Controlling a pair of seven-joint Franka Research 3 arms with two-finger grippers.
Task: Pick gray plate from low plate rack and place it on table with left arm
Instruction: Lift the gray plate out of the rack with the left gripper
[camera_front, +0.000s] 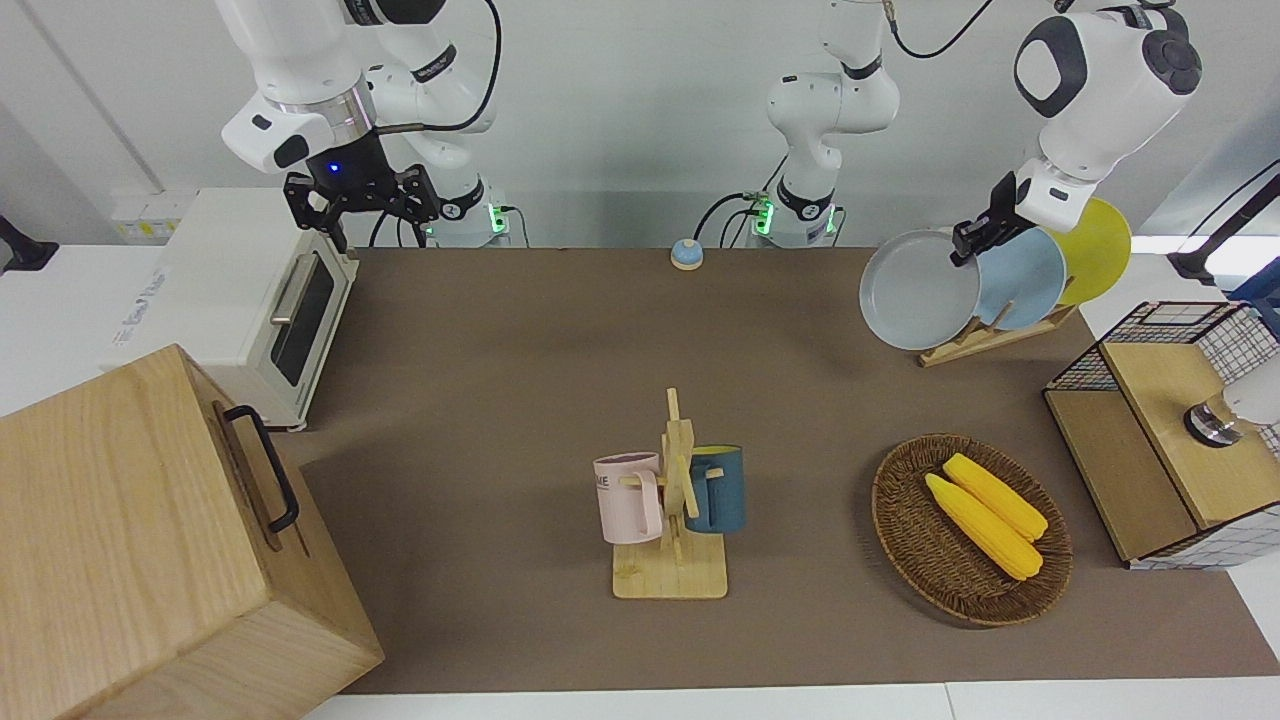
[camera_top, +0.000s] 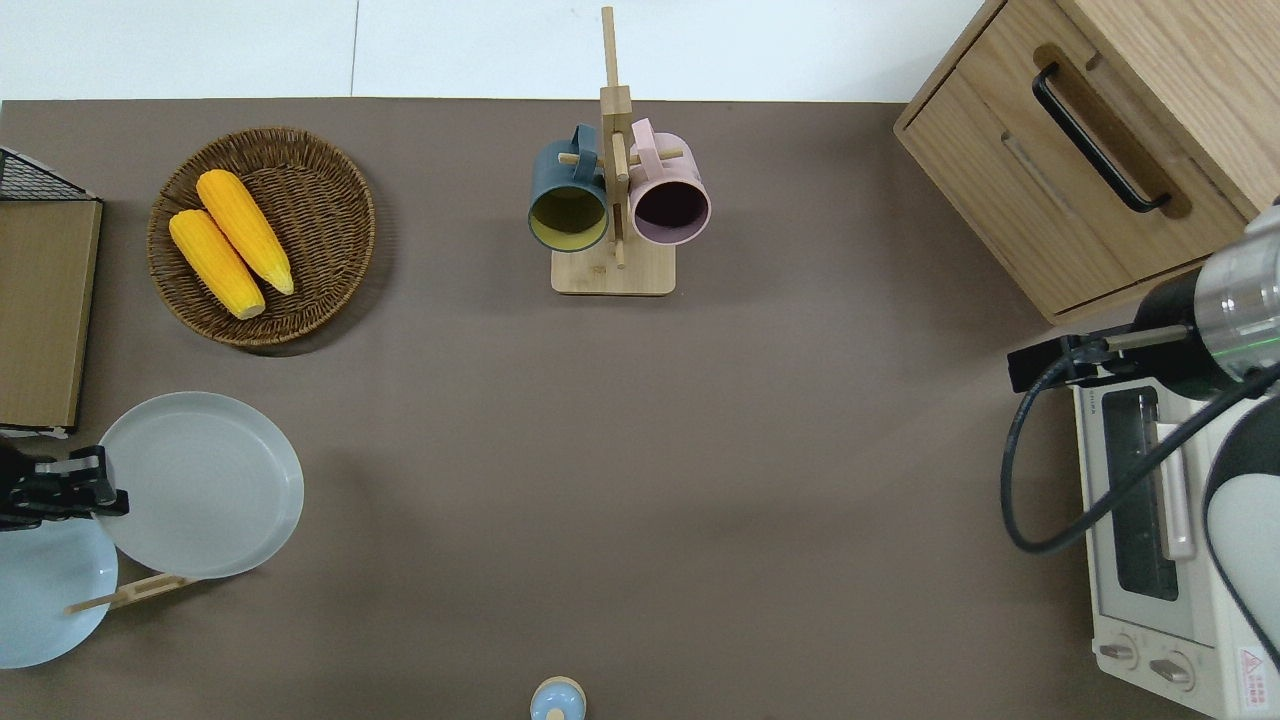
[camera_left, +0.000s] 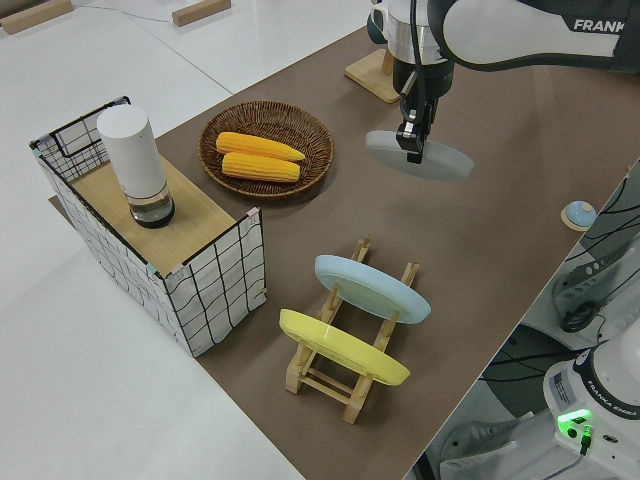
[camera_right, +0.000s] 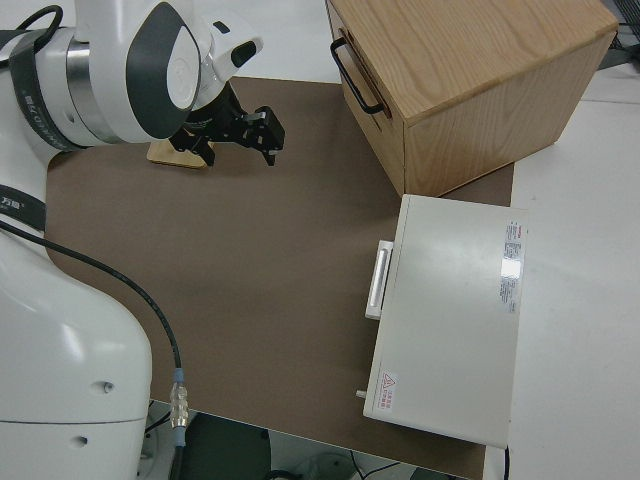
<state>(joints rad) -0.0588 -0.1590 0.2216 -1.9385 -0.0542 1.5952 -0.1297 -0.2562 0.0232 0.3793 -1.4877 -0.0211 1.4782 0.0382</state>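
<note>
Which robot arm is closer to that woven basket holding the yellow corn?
Left. Its tool grips the pale gray plate near the wicker basket; the right arm is parked.

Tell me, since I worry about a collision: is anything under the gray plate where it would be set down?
Nothing visible. The left gripper holds the gray plate over bare table, clear of the low plate rack.

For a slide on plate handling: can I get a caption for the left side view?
Left hand holds the gray plate in the air, clear of the low plate rack.
</note>
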